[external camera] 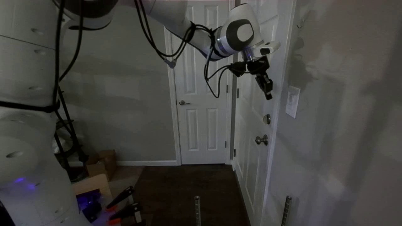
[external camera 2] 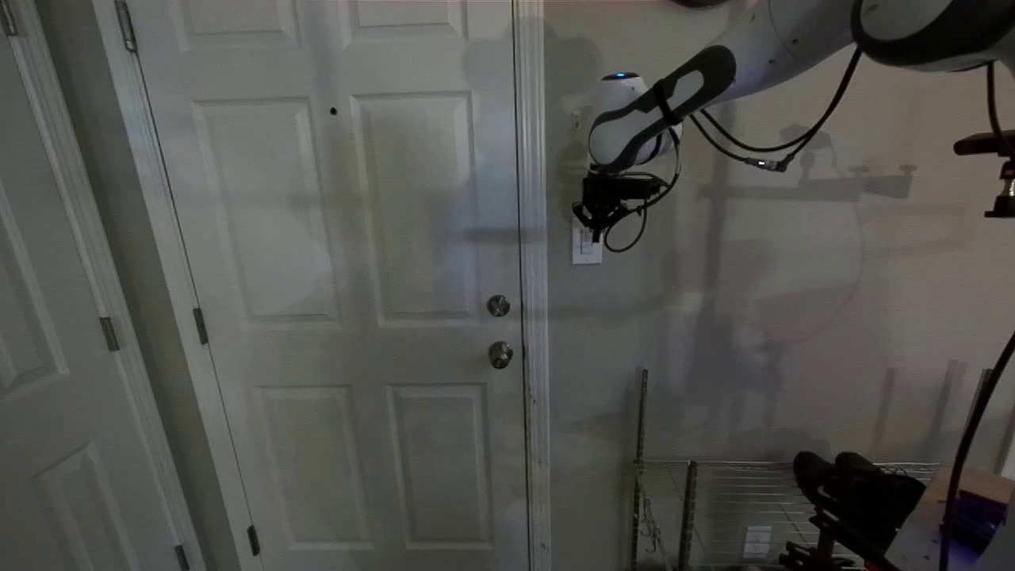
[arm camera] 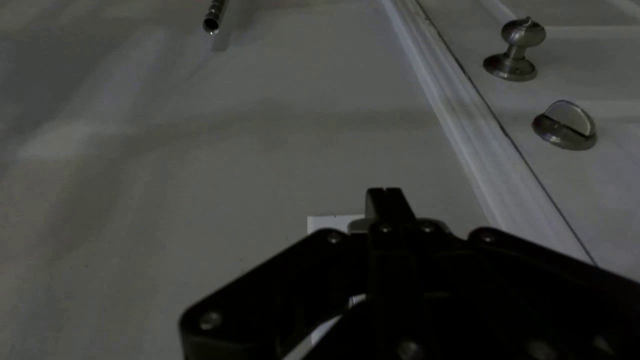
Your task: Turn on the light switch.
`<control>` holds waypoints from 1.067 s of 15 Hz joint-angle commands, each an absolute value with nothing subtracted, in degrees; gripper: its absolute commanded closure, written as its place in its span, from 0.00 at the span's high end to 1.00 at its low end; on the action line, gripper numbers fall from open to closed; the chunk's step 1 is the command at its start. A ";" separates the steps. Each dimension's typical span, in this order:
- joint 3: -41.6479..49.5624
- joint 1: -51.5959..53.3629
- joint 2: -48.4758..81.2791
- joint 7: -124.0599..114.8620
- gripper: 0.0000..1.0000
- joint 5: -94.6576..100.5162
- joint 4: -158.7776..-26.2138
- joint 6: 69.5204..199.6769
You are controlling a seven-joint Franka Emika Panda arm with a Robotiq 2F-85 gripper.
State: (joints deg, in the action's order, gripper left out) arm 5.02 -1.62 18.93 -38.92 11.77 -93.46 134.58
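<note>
The light switch is a pale upright wall plate (external camera: pixel 292 102) on the grey wall beside the door frame. It also shows in an exterior view (external camera 2: pixel 587 254), its upper part covered by my gripper. In the wrist view only its top-left part (arm camera: pixel 327 222) and slivers lower down show; the gripper's dark body hides the rest. My gripper (arm camera: pixel 384 190) is shut, its fingertips together with nothing between them. In an exterior view the gripper (external camera: pixel 268 95) points downward, and its tips appear apart from the plate. In an exterior view the gripper (external camera 2: pixel 596 235) overlaps the plate; contact cannot be told.
A white door (external camera 2: pixel 428 349) with a round knob (external camera 2: pixel 500 354) and a deadbolt (external camera 2: pixel 498 305) stands beside the plate. A wire shelf (external camera 2: pixel 737 468) with upright posts stands below along the wall. Black cables (external camera: pixel 216 78) hang in loops from the arm.
</note>
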 commanded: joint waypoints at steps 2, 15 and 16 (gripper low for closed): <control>8.19 0.42 26.90 -42.63 0.04 11.21 -81.80 130.41; 11.88 1.92 36.38 -45.11 0.04 12.81 -68.29 123.74; 12.31 2.14 36.75 -45.27 0.04 13.32 -68.19 123.86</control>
